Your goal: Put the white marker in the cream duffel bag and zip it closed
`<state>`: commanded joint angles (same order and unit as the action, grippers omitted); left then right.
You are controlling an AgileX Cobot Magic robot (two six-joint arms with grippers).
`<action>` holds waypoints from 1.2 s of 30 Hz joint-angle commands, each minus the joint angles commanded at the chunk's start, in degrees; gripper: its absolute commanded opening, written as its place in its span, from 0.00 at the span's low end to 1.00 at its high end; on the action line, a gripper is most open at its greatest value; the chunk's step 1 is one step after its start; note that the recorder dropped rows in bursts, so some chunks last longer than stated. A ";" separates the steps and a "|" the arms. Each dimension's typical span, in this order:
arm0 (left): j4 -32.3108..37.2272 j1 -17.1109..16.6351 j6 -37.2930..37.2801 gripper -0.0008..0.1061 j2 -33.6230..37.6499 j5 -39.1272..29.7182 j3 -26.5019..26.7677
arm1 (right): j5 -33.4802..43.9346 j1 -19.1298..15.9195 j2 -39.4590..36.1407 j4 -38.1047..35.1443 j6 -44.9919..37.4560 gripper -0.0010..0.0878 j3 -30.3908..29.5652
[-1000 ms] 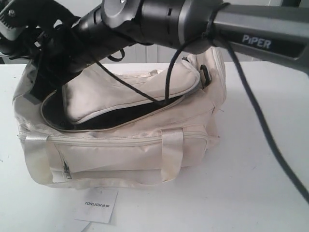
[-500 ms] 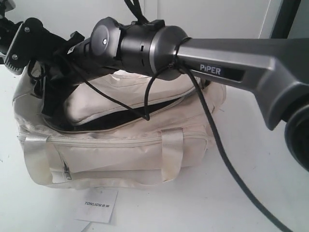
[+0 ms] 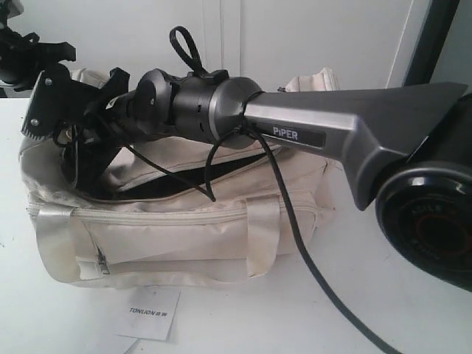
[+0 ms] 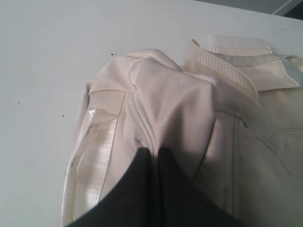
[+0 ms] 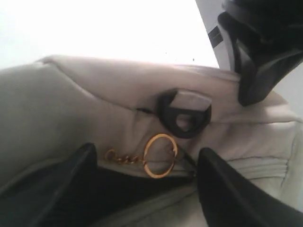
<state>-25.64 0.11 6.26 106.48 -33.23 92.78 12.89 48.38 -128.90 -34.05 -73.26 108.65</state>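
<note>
Right arm (image 3: pixel 310 136) drawn back, lowered; right claw (image 5: pixel 147 151) open over cream duffel bag (image 3: pixel 184 228); left claw (image 4: pixel 154 152) pinching its fabric.

The bag (image 3: pixel 184 236) sits on the table (image 3: pixel 243 317). A card (image 3: pixel 147 312) lies just before it, toward the left. The right arm (image 3: pixel 332 136) reaches across above the bag to its left end.

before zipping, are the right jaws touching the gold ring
Apart. Right wrist view: gold ring sits between the right gripper's open jaws, bag showing both sides.
</note>
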 joint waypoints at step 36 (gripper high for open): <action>0.00 0.00 0.00 0.01 0.00 -0.34 0.00 | 1.41 0.00 0.20 0.24 2.19 0.01 1.58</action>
<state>-25.64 0.11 6.26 106.48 -33.56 92.78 14.29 48.38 -128.70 -33.82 -71.07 110.22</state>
